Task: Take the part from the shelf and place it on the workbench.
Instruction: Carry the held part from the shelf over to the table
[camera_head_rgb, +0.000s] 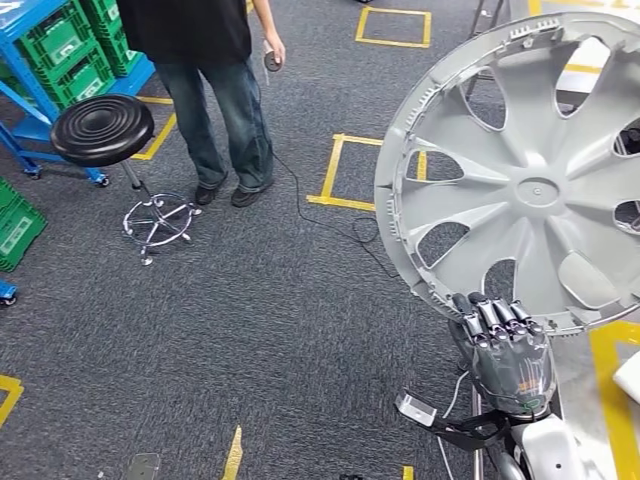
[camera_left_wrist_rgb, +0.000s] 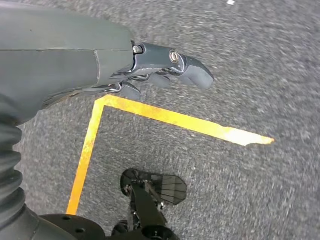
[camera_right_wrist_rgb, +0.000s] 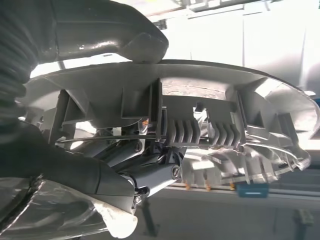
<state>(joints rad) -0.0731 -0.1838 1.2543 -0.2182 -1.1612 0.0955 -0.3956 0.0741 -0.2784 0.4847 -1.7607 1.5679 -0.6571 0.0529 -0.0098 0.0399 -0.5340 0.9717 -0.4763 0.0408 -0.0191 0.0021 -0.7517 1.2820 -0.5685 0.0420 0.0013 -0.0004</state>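
The part is a large silver wheel cover (camera_head_rgb: 528, 185), held up in the air at the right of the head view. My right hand (camera_head_rgb: 504, 350) grips its lower rim, fingers over the edge. In the right wrist view the thumb lies across one face of the wheel cover (camera_right_wrist_rgb: 234, 125) and the darker fingers (camera_right_wrist_rgb: 151, 170) clamp its ribbed underside. My left hand (camera_left_wrist_rgb: 151, 67) hangs over grey carpet with its fingers fairly straight and nothing in it.
A person in jeans (camera_head_rgb: 219, 100) stands at the back left beside a black round stool (camera_head_rgb: 102, 128). Blue racks hold green crates (camera_head_rgb: 64, 50). A black cable (camera_head_rgb: 317, 215) trails over the carpet. Yellow tape squares (camera_head_rgb: 336, 170) mark the floor.
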